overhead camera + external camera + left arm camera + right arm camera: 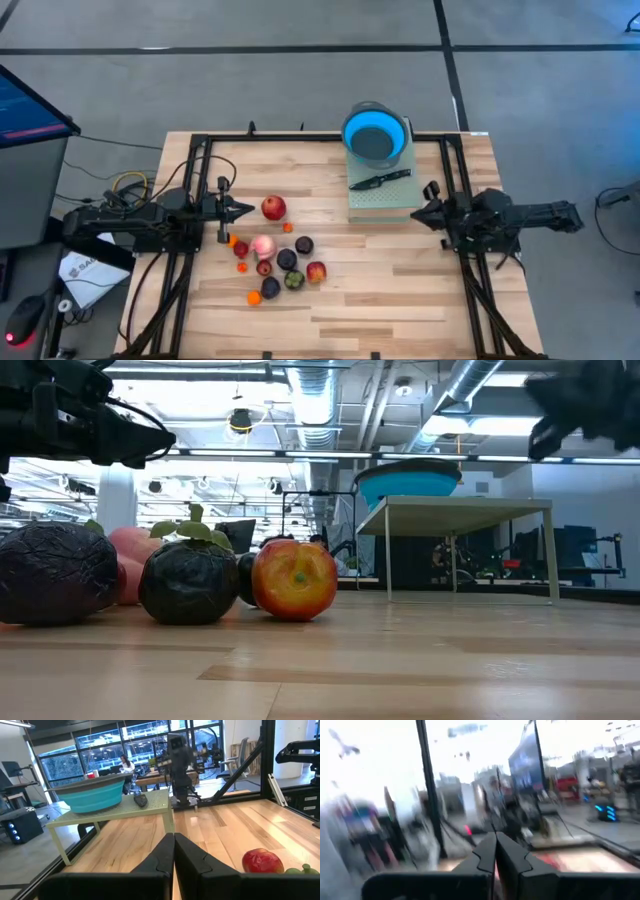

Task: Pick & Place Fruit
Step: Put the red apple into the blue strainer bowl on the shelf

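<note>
The fruit (275, 258) lies in a loose cluster on the table's left half: pink, dark purple, red, one green and tiny orange pieces. A red apple (273, 208) sits apart, toward the far side. In the low view a dark purple piece (55, 575), a dark leafy one (188, 582) and a red-orange one (295, 580) rest on the wood. My left gripper (245, 210) is shut and hovers just left of the red apple (262, 861), touching nothing. My right gripper (415, 212) is shut near the table's right side, by the green stand.
A blue bowl (375, 135) stands on a pale green stand (383, 198) at the far right of centre, with a black knife (380, 181) lying beside it. Black frame rails (190, 250) run along the table's sides. Bare wood lies between the fruit and the right arm.
</note>
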You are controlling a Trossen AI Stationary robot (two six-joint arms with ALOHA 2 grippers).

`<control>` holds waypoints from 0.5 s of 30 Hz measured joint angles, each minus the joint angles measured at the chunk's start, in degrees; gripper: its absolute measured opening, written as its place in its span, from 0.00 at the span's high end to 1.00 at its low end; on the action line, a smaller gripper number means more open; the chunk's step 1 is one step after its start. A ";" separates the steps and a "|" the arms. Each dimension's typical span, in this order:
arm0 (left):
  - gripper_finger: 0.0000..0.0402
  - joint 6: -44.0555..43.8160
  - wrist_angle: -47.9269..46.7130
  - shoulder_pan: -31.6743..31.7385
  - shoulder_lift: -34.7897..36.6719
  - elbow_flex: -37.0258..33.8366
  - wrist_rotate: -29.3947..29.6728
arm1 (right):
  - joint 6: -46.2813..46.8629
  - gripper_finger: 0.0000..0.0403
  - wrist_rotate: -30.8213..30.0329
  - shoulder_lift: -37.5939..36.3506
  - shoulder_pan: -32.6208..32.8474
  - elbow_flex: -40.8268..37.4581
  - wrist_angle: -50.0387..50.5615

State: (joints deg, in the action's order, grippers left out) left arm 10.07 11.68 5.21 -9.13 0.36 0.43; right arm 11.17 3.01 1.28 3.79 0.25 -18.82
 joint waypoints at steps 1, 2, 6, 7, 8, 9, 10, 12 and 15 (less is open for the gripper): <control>0.99 0.00 0.00 0.00 0.00 -0.01 0.00 | 1.64 0.99 0.03 -0.02 0.00 0.00 -2.43; 0.99 0.01 0.00 -0.01 0.01 -0.02 -0.01 | 3.45 0.99 0.15 -0.02 0.15 0.00 -4.10; 0.99 0.00 0.01 -0.01 0.00 -0.01 -0.01 | 5.13 0.99 0.03 2.16 2.87 0.00 -10.92; 0.99 0.00 0.03 0.00 0.01 0.00 -0.01 | 4.49 0.99 0.01 4.36 4.04 0.00 -12.62; 0.99 0.01 0.07 -0.01 0.00 0.00 -0.02 | 3.79 0.99 -0.03 6.83 5.56 0.00 -14.21; 0.99 0.00 0.09 0.00 0.00 -0.02 -0.02 | 3.01 0.99 -0.02 9.46 7.20 0.00 -16.91; 0.99 0.00 0.11 0.00 0.00 0.00 0.00 | 2.01 0.99 -0.11 12.24 8.91 0.03 -20.05; 0.99 0.00 0.13 0.00 0.00 -0.02 -0.02 | 0.52 0.99 -2.64 19.45 12.71 0.39 -23.26; 0.99 0.02 0.29 -0.02 0.00 0.00 -0.01 | -0.65 0.99 -10.22 32.47 18.14 3.18 -26.32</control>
State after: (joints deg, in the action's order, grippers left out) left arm 10.09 11.98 5.20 -9.13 0.35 0.42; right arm 10.52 -7.21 33.74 21.93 3.43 -45.13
